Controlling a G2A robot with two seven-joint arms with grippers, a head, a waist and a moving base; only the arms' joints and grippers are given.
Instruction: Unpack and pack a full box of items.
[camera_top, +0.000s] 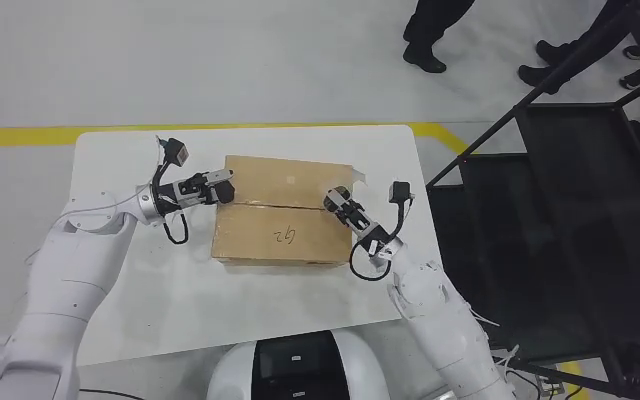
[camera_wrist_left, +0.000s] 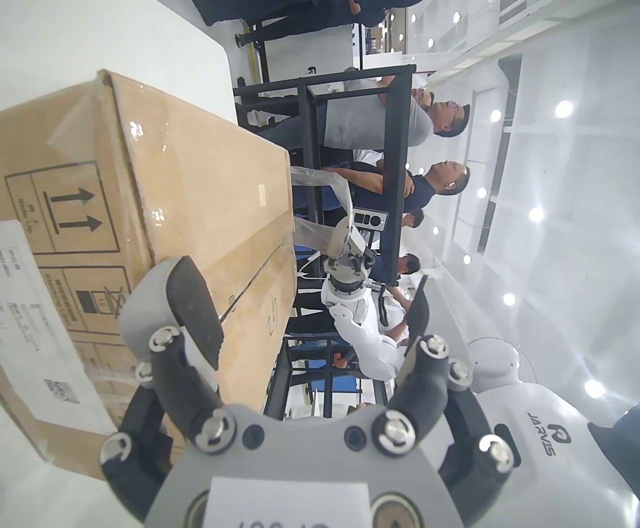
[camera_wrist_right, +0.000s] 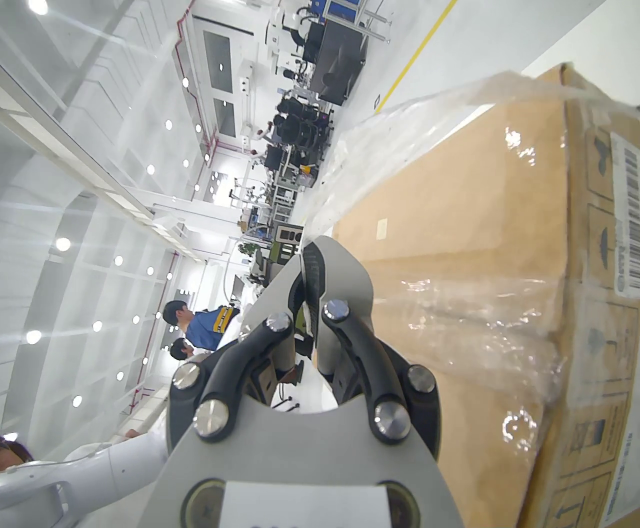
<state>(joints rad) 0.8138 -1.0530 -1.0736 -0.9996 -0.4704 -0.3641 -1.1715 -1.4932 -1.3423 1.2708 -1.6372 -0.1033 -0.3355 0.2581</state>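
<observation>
Top view: white table (camera_top: 120, 300) is standing on grey floor w/ a yellow line (camera_top: 40, 135) running past its far edge; black rack (camera_top: 560, 200) is standing just beside the table's right side; box (camera_top: 280, 235) is sitting shut at mid-table, flaps meeting in a seam along its length. Left claw (camera_top: 225, 185) is hanging at the box's far left corner, arm coming in from the left w/ elbow bent; right claw (camera_top: 333, 198) is hovering over the right end of the box top, forearm angling up from the near right.

Left wrist view: box (camera_wrist_left: 200, 190) is lying below the left claw (camera_wrist_left: 310, 310); black frame (camera_wrist_left: 310, 150) and a lit white ceiling are showing behind. Fingers (camera_wrist_left: 192, 305) are standing wide apart, holding nothing; one pad is overlapping the box's top edge, contact can't be told. Across the box the right claw (camera_wrist_left: 345, 250) is hanging at the far end, clear tape (camera_wrist_left: 330, 182) curling up from it.

Right wrist view: box (camera_wrist_right: 450, 225) is lying beside the right claw (camera_wrist_right: 307, 260); a bright hall w/ ceiling lights is showing beyond. Fingers (camera_wrist_right: 345, 280) are pressing together, pinching the tape (camera_wrist_right: 425, 115); the strip is lifting off the box top, its other end sticking to the box's end edge.
</observation>
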